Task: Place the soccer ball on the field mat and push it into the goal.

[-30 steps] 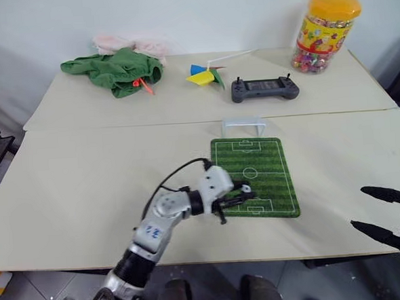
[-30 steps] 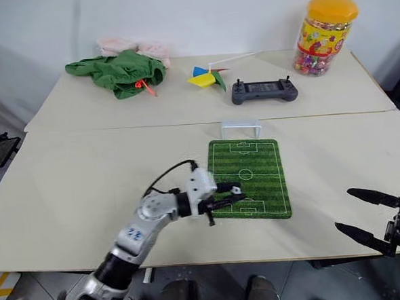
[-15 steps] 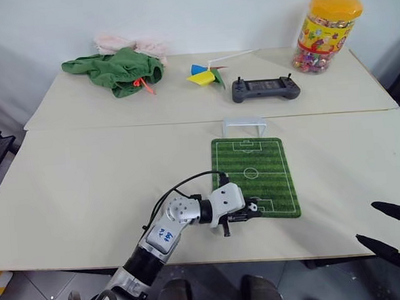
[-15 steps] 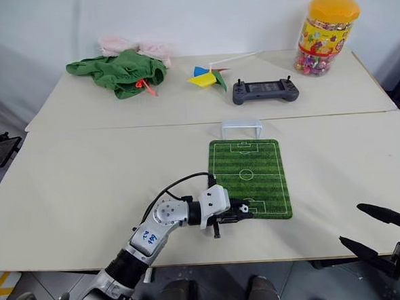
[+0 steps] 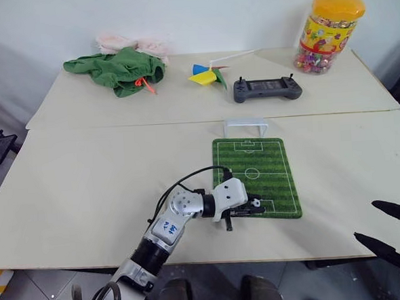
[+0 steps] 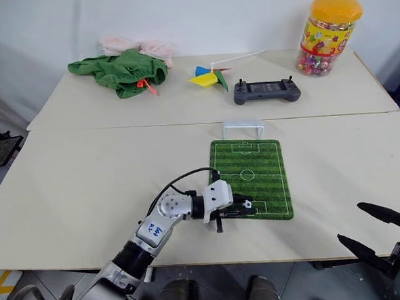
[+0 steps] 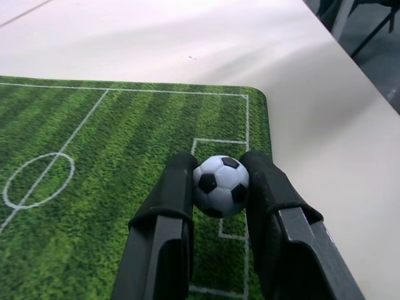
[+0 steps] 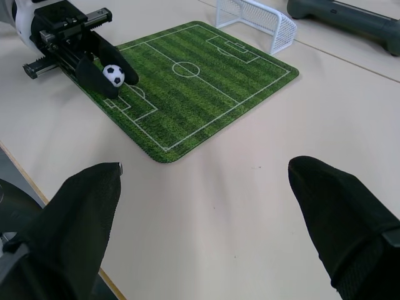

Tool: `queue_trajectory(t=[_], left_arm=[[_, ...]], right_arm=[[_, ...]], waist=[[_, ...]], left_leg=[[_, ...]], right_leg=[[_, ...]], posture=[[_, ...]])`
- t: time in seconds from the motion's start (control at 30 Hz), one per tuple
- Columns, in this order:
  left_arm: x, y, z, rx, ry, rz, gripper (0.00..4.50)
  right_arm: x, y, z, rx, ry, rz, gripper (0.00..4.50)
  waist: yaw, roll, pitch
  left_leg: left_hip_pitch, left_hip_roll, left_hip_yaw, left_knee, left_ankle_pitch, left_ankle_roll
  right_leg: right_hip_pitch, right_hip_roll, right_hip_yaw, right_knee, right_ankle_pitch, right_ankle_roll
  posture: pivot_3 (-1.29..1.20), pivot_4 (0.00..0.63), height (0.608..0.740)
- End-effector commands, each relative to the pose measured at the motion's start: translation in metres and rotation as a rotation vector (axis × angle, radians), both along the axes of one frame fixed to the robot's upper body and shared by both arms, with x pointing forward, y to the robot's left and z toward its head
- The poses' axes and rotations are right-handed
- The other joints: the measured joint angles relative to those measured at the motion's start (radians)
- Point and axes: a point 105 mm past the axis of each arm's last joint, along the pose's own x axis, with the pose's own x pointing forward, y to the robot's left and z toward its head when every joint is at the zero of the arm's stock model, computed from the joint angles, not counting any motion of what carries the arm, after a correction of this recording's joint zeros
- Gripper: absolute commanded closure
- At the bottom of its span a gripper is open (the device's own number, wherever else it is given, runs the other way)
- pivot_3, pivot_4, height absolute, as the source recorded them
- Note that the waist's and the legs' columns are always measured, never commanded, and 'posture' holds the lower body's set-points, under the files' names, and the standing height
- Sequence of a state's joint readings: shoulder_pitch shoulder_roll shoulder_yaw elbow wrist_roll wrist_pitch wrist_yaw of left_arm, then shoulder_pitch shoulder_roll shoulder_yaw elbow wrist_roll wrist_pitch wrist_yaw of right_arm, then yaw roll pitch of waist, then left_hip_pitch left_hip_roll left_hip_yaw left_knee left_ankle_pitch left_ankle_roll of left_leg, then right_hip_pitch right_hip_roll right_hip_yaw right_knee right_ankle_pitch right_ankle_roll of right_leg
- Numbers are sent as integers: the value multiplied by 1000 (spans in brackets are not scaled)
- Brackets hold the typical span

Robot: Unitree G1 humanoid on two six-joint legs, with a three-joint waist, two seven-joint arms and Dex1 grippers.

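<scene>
Left gripper (image 7: 219, 187) pinches tiny black-and-white soccer ball (image 7: 220, 185) low over near end of green striped field mat (image 5: 265, 163); right gripper (image 8: 206, 206) spread wide, empty.

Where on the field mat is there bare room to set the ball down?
Most of the field mat is bare: centre circle and the half toward the goal. Only the near end is taken, where the left gripper, jaws shut on the soccer ball, sits over the near penalty box.
</scene>
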State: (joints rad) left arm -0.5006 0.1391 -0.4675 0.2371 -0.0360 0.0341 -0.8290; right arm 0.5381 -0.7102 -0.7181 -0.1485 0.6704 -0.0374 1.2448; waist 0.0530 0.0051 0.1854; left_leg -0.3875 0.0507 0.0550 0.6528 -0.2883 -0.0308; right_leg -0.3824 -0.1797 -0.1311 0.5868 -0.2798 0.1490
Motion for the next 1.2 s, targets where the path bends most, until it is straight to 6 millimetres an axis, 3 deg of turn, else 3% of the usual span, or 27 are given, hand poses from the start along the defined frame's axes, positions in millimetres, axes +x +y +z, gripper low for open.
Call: queue_trajectory(t=[0.03,0.4,0.8,1.0,1.1,1.2], left_arm=[[-6,-5,6,-13,-20,-43,3622],[-4,-7,1,-1,-21,-35,3622],[-2,-10,9,-30,-39,-31,17],[2,-3,56,-175,-168,-45,17],[-4,9,77,-248,-203,-60,623],[-15,19,77,-228,-176,-113,1577]], right_arm=[[-3,-3,8,-12,-31,-26,0],[-4,-3,7,-17,-32,-51,0],[-1,-4,6,-22,-28,-64,0],[2,-5,6,-24,-31,-71,0],[2,-6,6,-25,-34,-74,0],[2,-6,6,-21,-34,-73,0]], waist=[[0,0,0],[1,0,0],[1,0,0],[0,0,0],[-3,0,0],[-2,1,0]], left_leg=[[0,0,0,0,0,0],[0,0,0,0,0,0],[0,0,0,1,0,0],[0,0,0,1,0,0],[0,0,0,0,0,0],[0,0,0,0,1,-1]], right_leg=[[0,0,0,0,0,0],[0,0,0,0,0,0],[0,0,0,0,0,0],[0,0,0,1,0,0],[0,0,0,1,0,0],[0,0,0,1,0,0]], posture=[[0,150,740],[0,150,740],[0,150,740],[0,150,740],[0,150,740],[0,150,740]])
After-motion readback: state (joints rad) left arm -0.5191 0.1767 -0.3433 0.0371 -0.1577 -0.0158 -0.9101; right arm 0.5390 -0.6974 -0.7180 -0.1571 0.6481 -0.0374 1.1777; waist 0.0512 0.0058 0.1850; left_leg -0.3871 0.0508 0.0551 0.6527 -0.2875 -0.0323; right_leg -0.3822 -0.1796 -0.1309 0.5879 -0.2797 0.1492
